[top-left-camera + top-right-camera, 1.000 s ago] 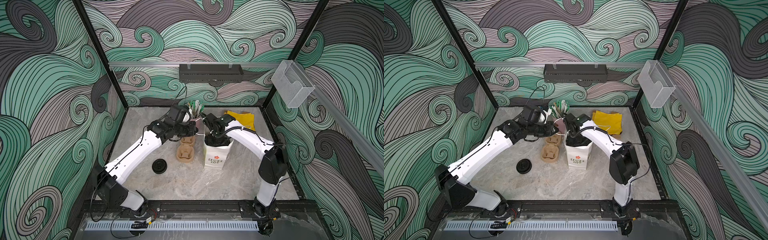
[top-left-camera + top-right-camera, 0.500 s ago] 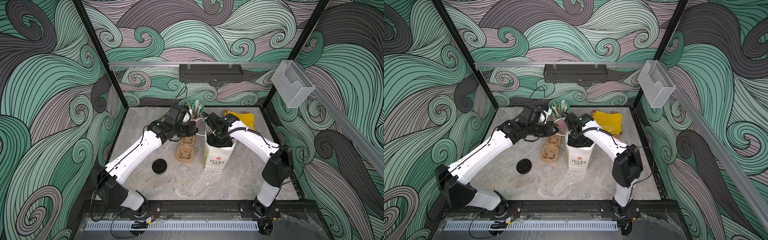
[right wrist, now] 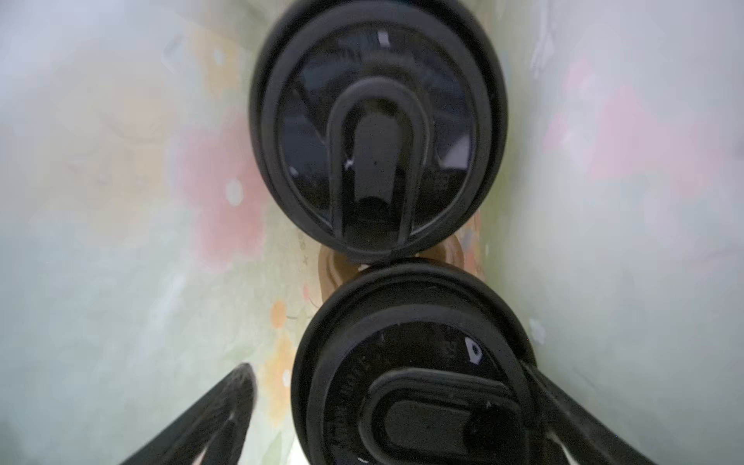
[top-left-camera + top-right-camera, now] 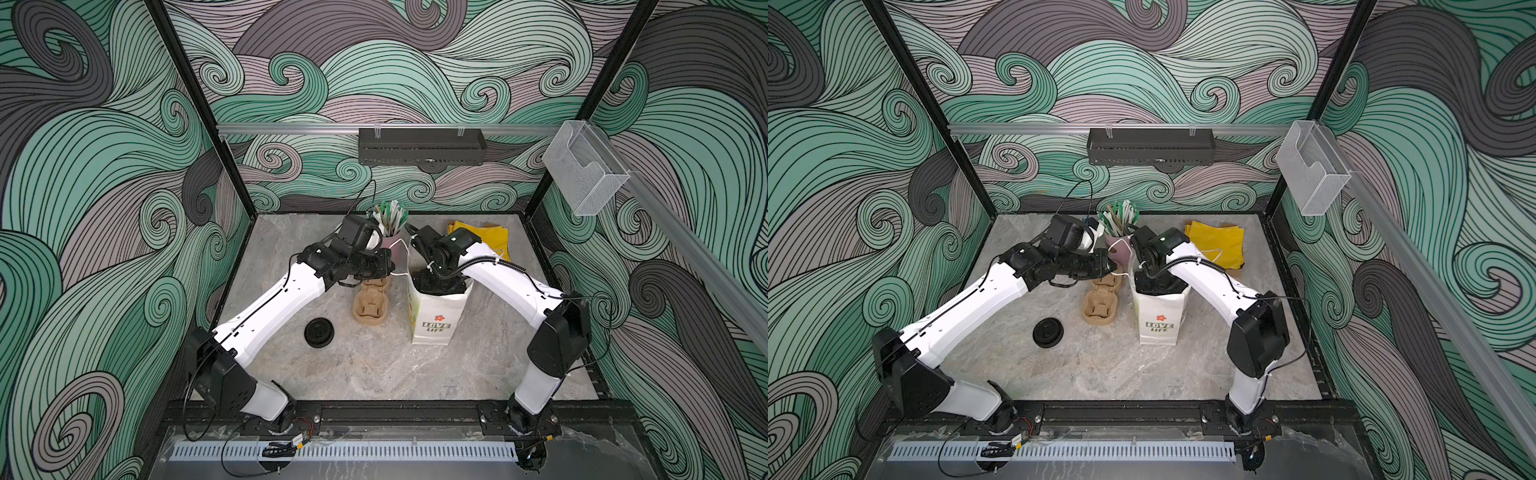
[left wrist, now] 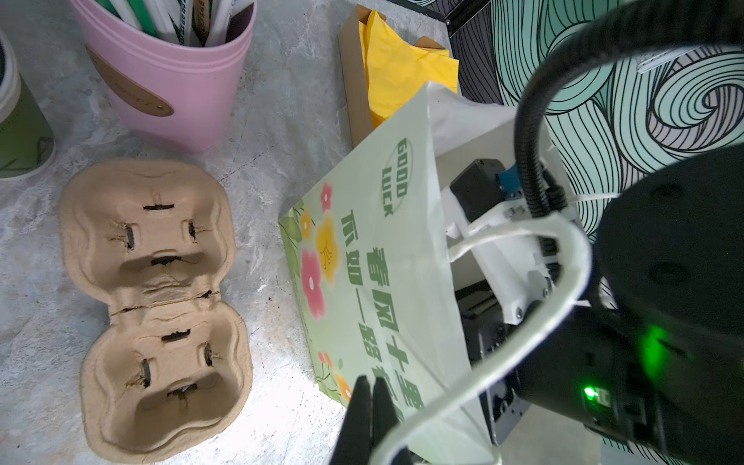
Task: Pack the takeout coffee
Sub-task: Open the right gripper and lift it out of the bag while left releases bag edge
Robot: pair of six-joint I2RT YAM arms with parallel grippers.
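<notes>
The takeout coffee stands inside a white and green paper bag (image 4: 436, 316) (image 4: 1158, 320). In the right wrist view I see its two black lids, the far lid (image 3: 378, 137) and the near lid (image 3: 410, 362), over a brown pulp carrier (image 3: 334, 269). My right gripper (image 3: 386, 378) is down in the bag, open, its fingers (image 3: 217, 410) on either side of the near lid. In both top views the bag hides it. My left gripper (image 5: 368, 402) (image 4: 390, 266) is shut on the bag's white cord handle (image 5: 563, 282) beside the bag's mouth.
An empty brown carrier (image 4: 371, 305) (image 5: 153, 306) lies left of the bag, with a loose black lid (image 4: 319, 332) in front of it. A pink cup of straws (image 4: 390, 237) and yellow napkins (image 4: 486, 237) stand behind. Another green cup (image 5: 20, 133) sits beside the pink cup.
The right arm's elbow has swung a little outward to the right while its gripper stays in the bag. The left arm has moved slightly.
</notes>
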